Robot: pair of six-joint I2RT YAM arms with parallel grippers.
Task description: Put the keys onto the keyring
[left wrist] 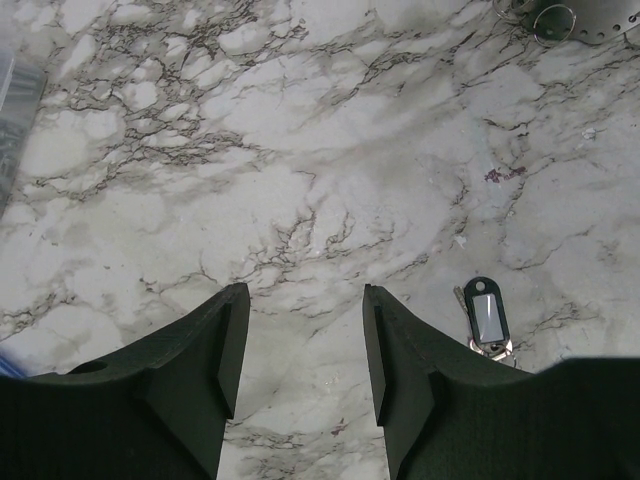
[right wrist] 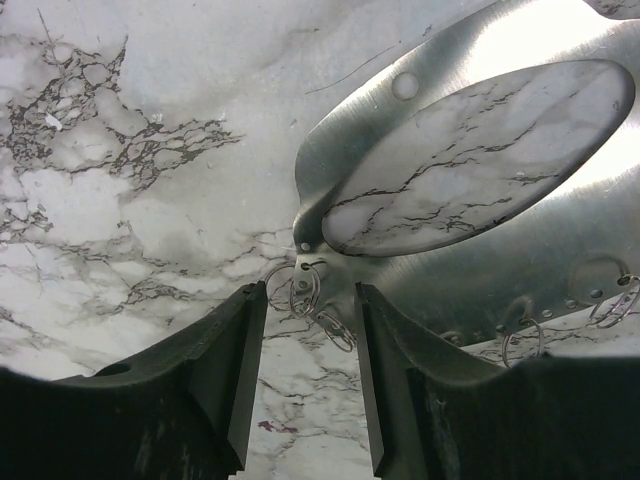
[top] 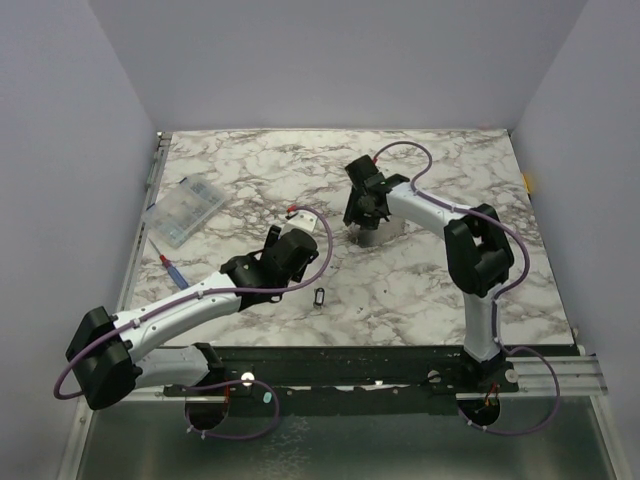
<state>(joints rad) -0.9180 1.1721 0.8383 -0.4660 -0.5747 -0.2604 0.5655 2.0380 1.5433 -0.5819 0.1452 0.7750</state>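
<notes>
Plastic box (top: 185, 210) was noted well left of the keyring (right wrist: 450, 270), key (left wrist: 485, 315) near it. Right gripper (right wrist: 308, 292) was found half open astride its small rings (right wrist: 335, 330), nothing gripped; left gripper (left wrist: 305, 290) likewise, empty.

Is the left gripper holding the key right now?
No, the key lies on the marble table beside the left gripper, whose fingers stand apart with nothing between them.
</notes>
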